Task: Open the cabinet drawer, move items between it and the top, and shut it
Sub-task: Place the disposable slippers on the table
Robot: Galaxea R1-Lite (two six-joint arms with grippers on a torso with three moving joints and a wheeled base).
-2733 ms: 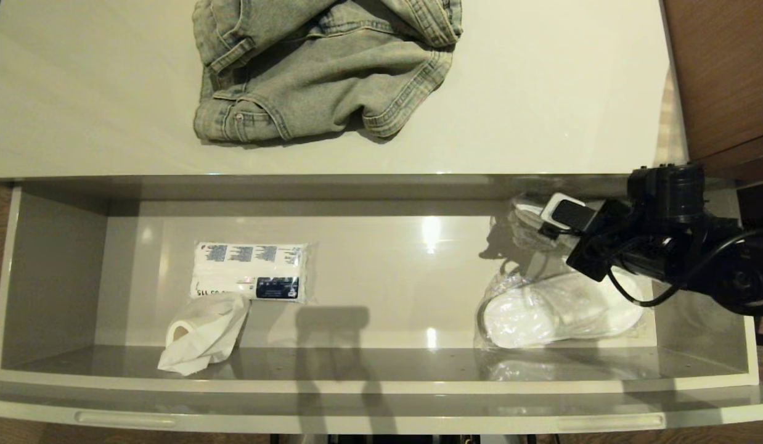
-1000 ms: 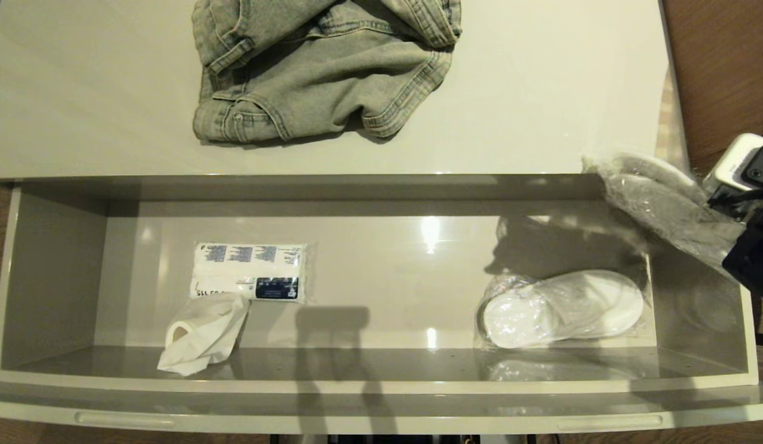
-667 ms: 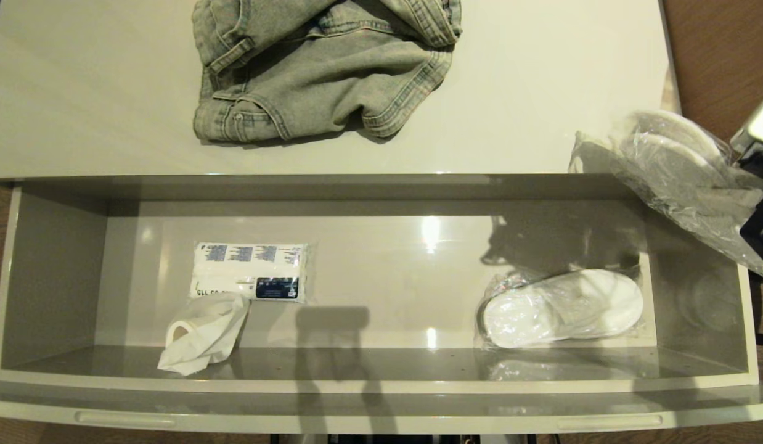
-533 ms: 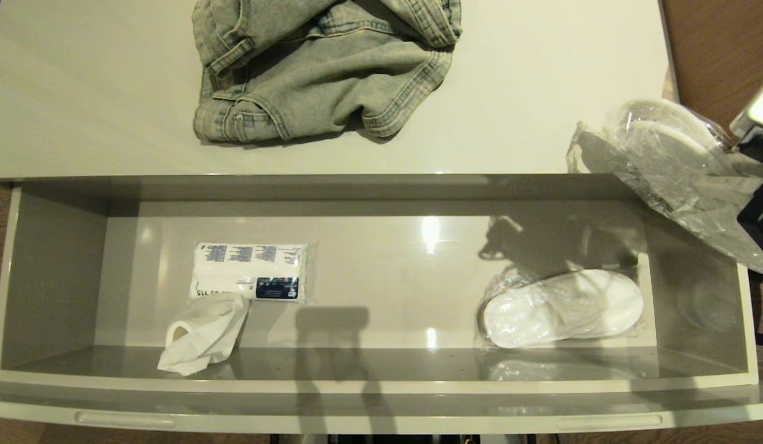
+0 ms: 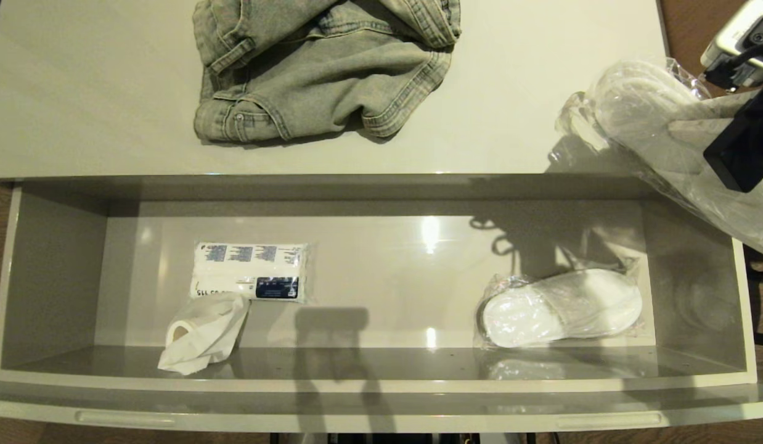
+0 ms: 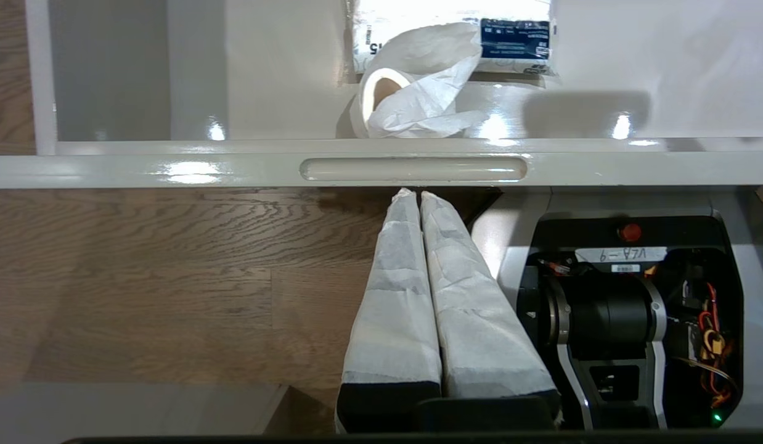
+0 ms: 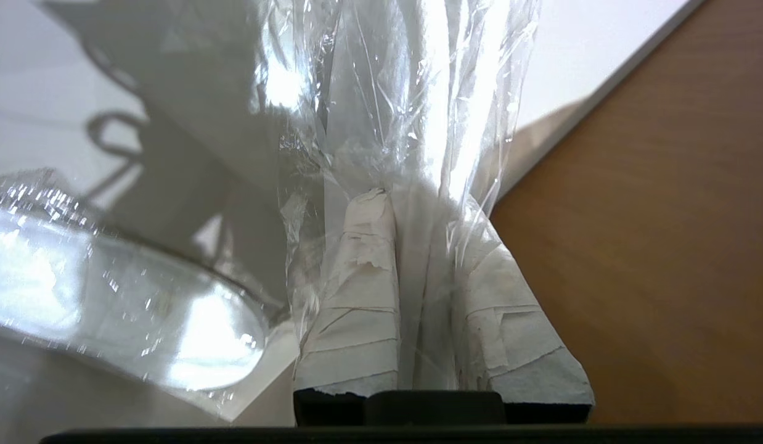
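The right claw [image 7: 418,246] is clamped on just the crinkly bag of a slipper pack [image 5: 652,123] hanging over the cabinet top's [image 5: 529,74] right edge. Slick plastic could slip, dropping it off the side; the left claw [image 6: 412,194] sits pressed together, parked.

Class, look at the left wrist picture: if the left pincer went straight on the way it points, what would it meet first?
Probably the drawer front: the shut left pincer points at its recessed handle, fingertips just short of it. Depth is unclear, so it might pass beneath instead.
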